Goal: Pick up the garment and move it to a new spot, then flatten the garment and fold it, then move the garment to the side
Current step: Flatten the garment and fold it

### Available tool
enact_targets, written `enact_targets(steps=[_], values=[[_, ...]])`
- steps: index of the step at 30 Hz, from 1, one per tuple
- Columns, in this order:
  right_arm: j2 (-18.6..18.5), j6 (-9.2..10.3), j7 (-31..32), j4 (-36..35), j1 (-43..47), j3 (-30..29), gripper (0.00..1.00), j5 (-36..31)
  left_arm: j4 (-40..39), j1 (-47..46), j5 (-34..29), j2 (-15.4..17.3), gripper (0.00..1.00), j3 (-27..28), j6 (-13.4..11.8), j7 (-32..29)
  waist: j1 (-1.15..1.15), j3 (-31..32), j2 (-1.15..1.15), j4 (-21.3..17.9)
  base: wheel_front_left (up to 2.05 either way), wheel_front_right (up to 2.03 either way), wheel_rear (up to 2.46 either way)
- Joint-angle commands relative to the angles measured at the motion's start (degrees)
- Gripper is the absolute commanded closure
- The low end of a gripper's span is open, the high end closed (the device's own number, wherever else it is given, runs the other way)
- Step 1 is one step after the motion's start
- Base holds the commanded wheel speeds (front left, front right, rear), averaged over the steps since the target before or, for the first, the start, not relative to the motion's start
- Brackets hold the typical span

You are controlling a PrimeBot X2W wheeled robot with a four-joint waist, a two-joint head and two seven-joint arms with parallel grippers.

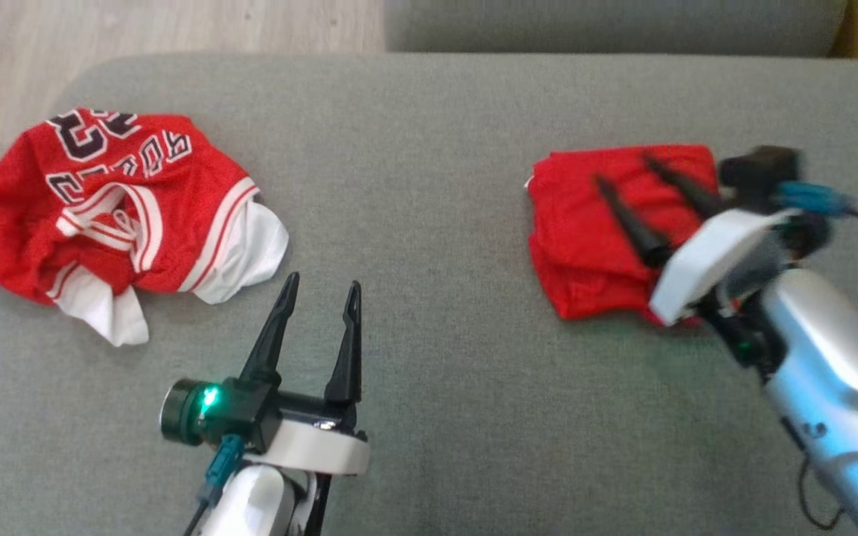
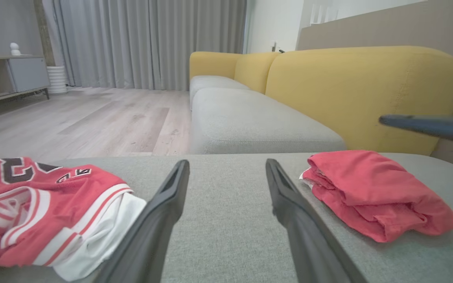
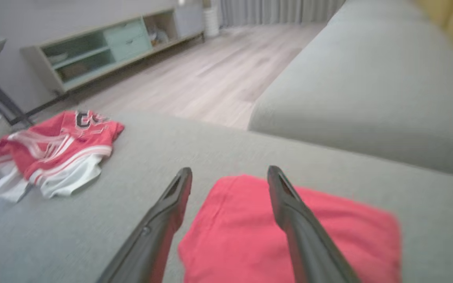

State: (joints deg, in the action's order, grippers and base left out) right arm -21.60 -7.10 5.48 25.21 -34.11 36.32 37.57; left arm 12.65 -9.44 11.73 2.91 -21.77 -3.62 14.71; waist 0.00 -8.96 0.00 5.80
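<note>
Two garments lie on one grey woven cushion [image 1: 429, 186], and two claws are over it, each with two long dark tapered fingers.

Left of the left claw [image 1: 322, 286], and a little beyond its fingertips, sits a crumpled jersey [image 1: 112, 201]. It is red mesh-like cloth with white bands along the edges, white lining spilling out at the near side, and black numerals and letters outlined in white. It is bunched into an uneven heap with no flat panel.

The left claw is spread wide with nothing between its fingers. They point away from the robot over bare cushion, between the two garments and touching neither.

Well to the right of that claw lies the folded red garment [image 1: 578, 238], a plain, soft, roughly square stack of several layers, with a sliver of white at its left edge. The right claw [image 1: 623, 168] is directly above it with its fingers spread apart, pinching nothing. In the left wrist view one of its fingers hangs clear above the cloth.

Beyond the claws there is a second grey seat [image 2: 250, 125] with rounded yellow backrests [image 2: 360, 86]. There is also pale wood-plank floor [image 2: 92, 122], one pleated grey curtain [image 2: 151, 43] and a low open cabinet [image 3: 104, 47].
</note>
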Motion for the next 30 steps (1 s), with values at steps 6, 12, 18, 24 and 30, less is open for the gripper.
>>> enact_targets(steps=[6,12,18,24,30], values=[[-0.2,-0.39,-13.0,0.0,9.3,-13.0,0.00,-5.7,-2.3,4.5,0.8,0.0,0.00,3.4,-1.4,0.3,0.00,7.5,0.00,-0.2,0.00,0.00,0.00],[3.0,-0.39,-19.8,-0.5,22.4,-23.1,0.00,-9.3,-3.1,9.9,0.8,0.0,0.00,4.7,-2.5,0.3,0.00,13.2,0.00,-0.4,0.00,0.00,0.00],[9.9,-0.39,-20.4,-6.8,34.4,-29.2,0.00,-18.6,-2.5,14.6,-0.3,0.0,0.00,7.5,-3.5,0.3,0.00,17.0,0.00,-1.0,0.00,0.00,0.00],[13.4,-0.39,-20.5,-10.8,41.2,-29.9,0.00,-25.4,-2.2,17.3,-1.9,0.0,0.00,9.0,-3.1,0.3,0.00,18.7,0.00,-1.6,0.00,0.00,0.00],[15.4,-0.39,-20.5,-12.9,44.5,-31.6,0.00,-29.0,-1.4,19.2,-3.5,0.0,0.00,10.2,-2.6,0.3,0.00,19.4,0.00,-1.9,0.00,0.00,0.00]])
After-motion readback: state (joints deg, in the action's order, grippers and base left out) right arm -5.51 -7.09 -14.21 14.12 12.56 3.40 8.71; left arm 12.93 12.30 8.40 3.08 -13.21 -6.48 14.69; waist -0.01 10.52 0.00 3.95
